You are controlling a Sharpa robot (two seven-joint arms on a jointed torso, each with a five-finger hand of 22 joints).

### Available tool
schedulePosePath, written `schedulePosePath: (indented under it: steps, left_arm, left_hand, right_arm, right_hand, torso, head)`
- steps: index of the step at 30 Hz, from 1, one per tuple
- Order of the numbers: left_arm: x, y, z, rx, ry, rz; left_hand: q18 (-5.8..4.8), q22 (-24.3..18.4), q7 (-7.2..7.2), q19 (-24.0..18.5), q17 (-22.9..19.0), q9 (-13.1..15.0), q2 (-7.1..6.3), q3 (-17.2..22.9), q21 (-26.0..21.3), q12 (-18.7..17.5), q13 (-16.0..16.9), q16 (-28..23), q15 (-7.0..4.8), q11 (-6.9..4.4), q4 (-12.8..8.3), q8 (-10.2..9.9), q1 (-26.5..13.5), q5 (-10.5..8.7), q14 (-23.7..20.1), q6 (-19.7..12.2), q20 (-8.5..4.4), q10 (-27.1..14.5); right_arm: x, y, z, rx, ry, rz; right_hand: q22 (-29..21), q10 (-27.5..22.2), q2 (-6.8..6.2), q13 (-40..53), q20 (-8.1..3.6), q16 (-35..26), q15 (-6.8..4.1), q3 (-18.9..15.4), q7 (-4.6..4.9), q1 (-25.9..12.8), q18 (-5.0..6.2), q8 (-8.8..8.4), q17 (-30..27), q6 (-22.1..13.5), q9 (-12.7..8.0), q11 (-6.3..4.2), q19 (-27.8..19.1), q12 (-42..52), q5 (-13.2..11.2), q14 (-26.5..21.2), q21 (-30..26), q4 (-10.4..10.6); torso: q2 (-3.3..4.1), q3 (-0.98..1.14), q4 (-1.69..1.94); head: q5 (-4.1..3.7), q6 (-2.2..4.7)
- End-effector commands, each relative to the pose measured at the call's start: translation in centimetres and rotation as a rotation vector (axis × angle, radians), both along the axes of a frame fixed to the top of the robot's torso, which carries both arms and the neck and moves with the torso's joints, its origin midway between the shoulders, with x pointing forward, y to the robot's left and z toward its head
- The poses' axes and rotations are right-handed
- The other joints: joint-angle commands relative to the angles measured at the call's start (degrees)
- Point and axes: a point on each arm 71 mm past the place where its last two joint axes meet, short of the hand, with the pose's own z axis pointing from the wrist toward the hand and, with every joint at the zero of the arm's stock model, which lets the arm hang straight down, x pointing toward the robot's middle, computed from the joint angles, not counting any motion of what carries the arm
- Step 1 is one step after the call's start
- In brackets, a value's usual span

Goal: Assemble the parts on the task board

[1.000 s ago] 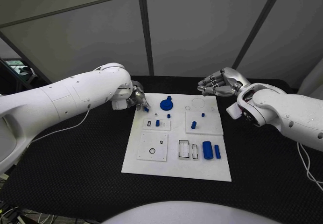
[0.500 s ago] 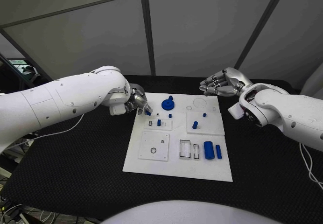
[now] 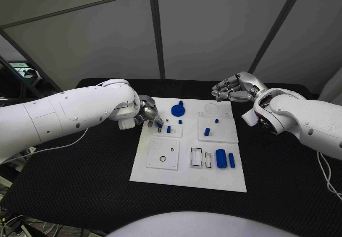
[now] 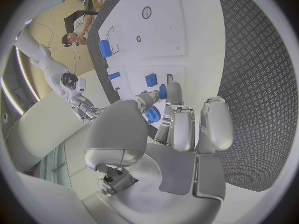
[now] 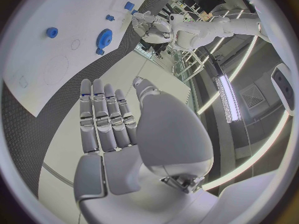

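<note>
The white task board (image 3: 187, 177) lies mid-table. My left hand (image 3: 148, 114) hovers at the board's left edge and pinches a small blue part (image 3: 158, 124) between thumb and fingertip, just over the small inset plate where a blue peg (image 3: 168, 130) stands. The left wrist view shows that pinched blue part (image 4: 162, 91) at the fingertips above the board (image 4: 156, 40). My right hand (image 3: 234, 87) hangs above the board's far right corner with nothing in it, its fingers (image 5: 102, 114) stretched out. A blue gear (image 3: 177, 109) sits at the far end of the board.
Other blue parts lie on the board: a peg (image 3: 206, 132), a thick cylinder (image 3: 221, 158) and a slim bar (image 3: 231, 159) near the right edge. Two framed slots (image 3: 195, 156) and a square plate with a hole (image 3: 163, 154) sit nearer me. Black table mat (image 3: 85, 168) surrounds the board.
My left hand has carried the small blue part toward me and rightward, from beside the gear to over the small inset plate. The right hand has stayed in place.
</note>
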Motion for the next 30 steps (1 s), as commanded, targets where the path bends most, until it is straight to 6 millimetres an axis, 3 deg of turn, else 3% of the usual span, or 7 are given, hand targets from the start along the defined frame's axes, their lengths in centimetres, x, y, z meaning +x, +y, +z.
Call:
schedulePosePath:
  steps: [1, 30]
  left_arm:
    - [0.1, 0.1, 0.1, 0.018, -0.044, 0.011]
    - [-0.5, -0.5, -1.0, 0.123, -0.05, -0.07]
  left_hand:
    - [-1.19, 1.4, -0.47, 0.2, 6.1, 0.7, 0.13, 5.5, 0.2, 0.3, 0.4, 0.2, -0.32, -0.85, -5.2, 0.4, -0.7, 0.26, 3.4, 0.1, -0.18, 1.3]
    - [-1.35, 2.0, -0.91, 0.7, 6.2, 1.4, -0.26, 6.1, 0.8, 2.0, 2.3, 0.4, -0.59, -1.19, -5.1, 1.8, -2.2, -0.09, 3.5, 0.3, -0.41, 2.4]
  right_arm:
    - [0.0, 0.1, 0.1, 0.0, 0.0, 0.009]
    - [-0.1, 0.2, 0.1, 0.0, 0.001, 0.014]
  right_hand:
    - [-0.1, -0.5, 0.44, 0.0, 0.02, -0.1, -0.13, -0.1, -0.07, 0.1, 0.19, -0.12, -0.1, -0.1, 0.1, -0.1, 0.5, 0.2, 0.2, -0.4, -0.4, -0.2]
    - [-0.1, -0.5, 0.44, 0.0, 0.02, -0.1, -0.13, -0.1, -0.07, 0.1, 0.19, -0.12, -0.1, -0.1, 0.1, -0.1, 0.5, 0.2, 0.2, -0.4, -0.4, -0.2]
  torso:
    - [0.06, 0.0, -0.02]
    - [0.04, 0.01, 0.0]
  head:
    - [0.0, -0.06]
    - [0.25, -0.44]
